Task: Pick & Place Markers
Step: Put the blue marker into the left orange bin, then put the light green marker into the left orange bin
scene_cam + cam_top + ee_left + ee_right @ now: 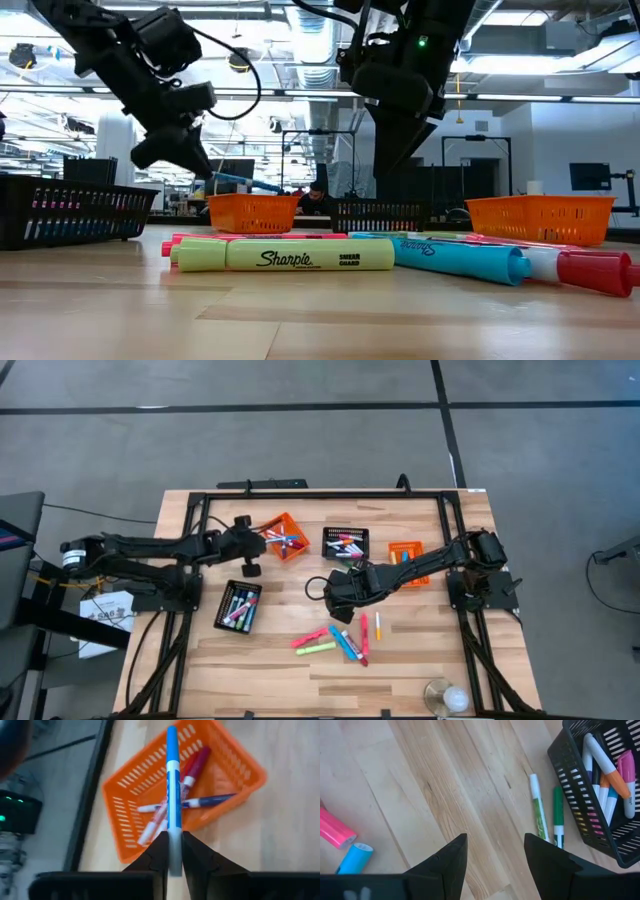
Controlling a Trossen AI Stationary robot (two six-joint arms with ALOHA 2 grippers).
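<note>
My left gripper [174, 855] is shut on a blue-and-white marker [172, 785] and hovers over the left orange basket [283, 536], which holds several markers [165, 812]. In the low view that marker [243, 183] sticks out over the basket [253, 212]. My right gripper [495, 855] is open above bare wood near the table's middle [335, 592]. Two green markers [547, 812] lie flat beside a black basket [600, 795]. Loose highlighters [335, 640] lie on the wood toward the near edge; a yellow one [285, 257] is closest to the low camera. My left gripper pinches the blue-and-white marker between its two fingers near the pale rear end [174, 840]. The marker runs along the fingers and sticks out ahead of them, its blue tip [171, 732] farthest out. It is lifted clear and slants slightly downward above the orange basket.
A black basket [345, 543] and a second orange basket [405, 555] stand toward the far side, and another black basket [238, 605] sits left of centre. A pink highlighter [332, 830] and a blue one [355, 857] lie by the right gripper. A clear round object [447, 697] stands at the near right corner.
</note>
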